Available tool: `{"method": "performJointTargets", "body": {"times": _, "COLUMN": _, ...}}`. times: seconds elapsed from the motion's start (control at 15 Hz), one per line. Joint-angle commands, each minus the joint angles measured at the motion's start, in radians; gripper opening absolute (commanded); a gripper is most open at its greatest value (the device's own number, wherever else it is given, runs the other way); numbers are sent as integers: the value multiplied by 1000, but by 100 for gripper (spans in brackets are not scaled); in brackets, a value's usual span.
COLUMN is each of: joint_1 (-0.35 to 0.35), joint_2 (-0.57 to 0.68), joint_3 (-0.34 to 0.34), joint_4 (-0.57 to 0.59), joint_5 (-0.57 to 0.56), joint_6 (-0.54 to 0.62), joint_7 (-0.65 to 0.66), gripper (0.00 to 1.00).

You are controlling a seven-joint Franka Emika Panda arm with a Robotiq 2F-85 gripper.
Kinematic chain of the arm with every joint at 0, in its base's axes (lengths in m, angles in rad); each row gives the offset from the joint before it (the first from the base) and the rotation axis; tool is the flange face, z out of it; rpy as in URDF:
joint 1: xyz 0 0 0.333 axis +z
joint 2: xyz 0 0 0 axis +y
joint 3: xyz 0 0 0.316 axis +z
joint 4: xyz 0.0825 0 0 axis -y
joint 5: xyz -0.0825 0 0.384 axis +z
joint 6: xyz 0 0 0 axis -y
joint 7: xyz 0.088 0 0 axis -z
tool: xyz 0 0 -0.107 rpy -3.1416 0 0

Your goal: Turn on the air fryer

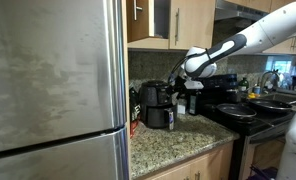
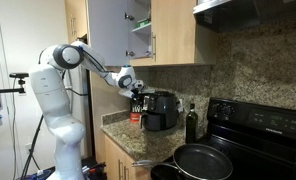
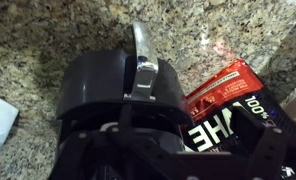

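The air fryer (image 1: 156, 106) is a squat black appliance on the granite counter, and it shows in both exterior views (image 2: 160, 108). In the wrist view I look down on its rounded top (image 3: 103, 90) and its protruding handle (image 3: 142, 55). My gripper (image 1: 177, 82) hovers just above and beside the fryer's top; it also shows in an exterior view (image 2: 136, 90). In the wrist view its dark fingers (image 3: 183, 138) stand apart with nothing between them, and the red packet shows through the gap.
A red packet (image 3: 223, 95) lies beside the fryer. A dark bottle (image 2: 192, 122) stands between the fryer and the black stove (image 2: 258, 130), which holds pans (image 2: 203, 160). The steel fridge (image 1: 53, 90) is close by, and wooden cabinets (image 2: 168, 30) hang overhead.
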Motion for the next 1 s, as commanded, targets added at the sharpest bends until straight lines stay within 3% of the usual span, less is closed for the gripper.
{"method": "performJointTargets", "body": {"times": 0.0, "joint_1": -16, "joint_2": 18, "joint_3": 8, "joint_4": 1, "joint_5": 36, "joint_6": -3, "joint_7": -16, "gripper": 100}}
{"method": "performJointTargets", "body": {"times": 0.27, "joint_1": -16, "joint_2": 73, "joint_3": 11, "joint_4": 17, "joint_5": 52, "joint_6": 8, "joint_7": -27, "gripper": 100}}
{"method": "performJointTargets", "body": {"times": 0.53, "joint_1": 1, "joint_2": 187, "joint_3": 70, "joint_4": 75, "joint_5": 5, "joint_6": 129, "joint_7": 12, "gripper": 100}}
{"method": "performJointTargets", "body": {"times": 0.67, "joint_1": -13, "joint_2": 234, "joint_3": 88, "joint_4": 91, "joint_5": -74, "joint_6": 218, "joint_7": 96, "gripper": 100}}
{"method": "performJointTargets", "body": {"times": 0.73, "joint_1": -5, "joint_2": 171, "joint_3": 83, "joint_4": 52, "joint_5": -24, "joint_6": 160, "joint_7": 49, "gripper": 100}}
{"method": "performJointTargets", "body": {"times": 0.93, "joint_1": -7, "joint_2": 224, "joint_3": 88, "joint_4": 77, "joint_5": -62, "joint_6": 203, "joint_7": 88, "gripper": 100}}
